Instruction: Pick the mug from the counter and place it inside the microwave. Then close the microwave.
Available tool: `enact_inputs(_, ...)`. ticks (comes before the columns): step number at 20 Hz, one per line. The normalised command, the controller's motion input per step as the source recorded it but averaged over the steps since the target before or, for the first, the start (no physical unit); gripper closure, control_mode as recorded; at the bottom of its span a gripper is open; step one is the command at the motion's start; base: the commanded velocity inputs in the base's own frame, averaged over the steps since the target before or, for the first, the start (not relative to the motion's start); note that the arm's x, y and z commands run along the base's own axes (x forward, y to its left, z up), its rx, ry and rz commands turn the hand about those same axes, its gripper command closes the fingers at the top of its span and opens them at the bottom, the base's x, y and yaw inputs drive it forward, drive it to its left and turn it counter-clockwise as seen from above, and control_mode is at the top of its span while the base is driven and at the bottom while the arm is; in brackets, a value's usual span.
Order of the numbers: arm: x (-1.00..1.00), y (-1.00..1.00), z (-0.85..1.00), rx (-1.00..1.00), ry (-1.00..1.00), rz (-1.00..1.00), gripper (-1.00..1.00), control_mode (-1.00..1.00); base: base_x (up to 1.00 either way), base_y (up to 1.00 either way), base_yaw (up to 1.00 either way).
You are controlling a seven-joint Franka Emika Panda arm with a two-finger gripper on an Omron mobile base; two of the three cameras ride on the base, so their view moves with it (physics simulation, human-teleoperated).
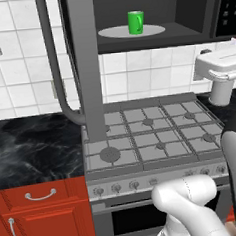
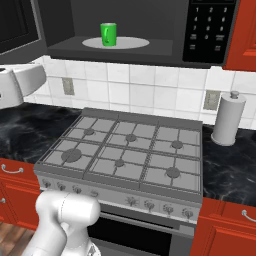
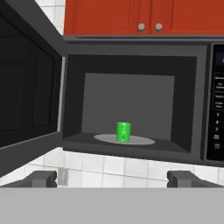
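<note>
on pale round turntable [image 3: 131, 140], cylindrical green mug [image 3: 124, 131].

Open microwave door [image 3: 26, 100] cut off by picture edges; keypad [image 2: 207, 30] legends too small to read; mug [image 3: 124, 131] handle hidden in hand view.

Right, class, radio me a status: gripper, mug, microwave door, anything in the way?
Gripper open, empty, facing the microwave. Mug upright on the turntable. Door swung wide open, not yet closed. Nothing blocking the opening.
</note>
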Motion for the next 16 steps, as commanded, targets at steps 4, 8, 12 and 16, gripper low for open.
enact_inputs(4, -0.58, 0.0, 0.39, 0.0, 0.0, 0.0, -1.0, -1.0, 0.0, 0.0, 0.0)
enact_inputs(8, -0.51, 0.05, 0.25, 0.0, 0.0, 0.0, -1.0, -1.0, 0.0, 0.0, 0.0)
enact_inputs(12, -0.61, 0.28, -0.06, 0.0, -0.01, -0.01, -1.0, -1.0, 0.0, 0.0, 0.0)
enact_inputs(16, -0.38, 0.33, -0.44, -0.04, -0.06, -0.01, -1.0, -1.0, 0.0, 0.0, 0.0)
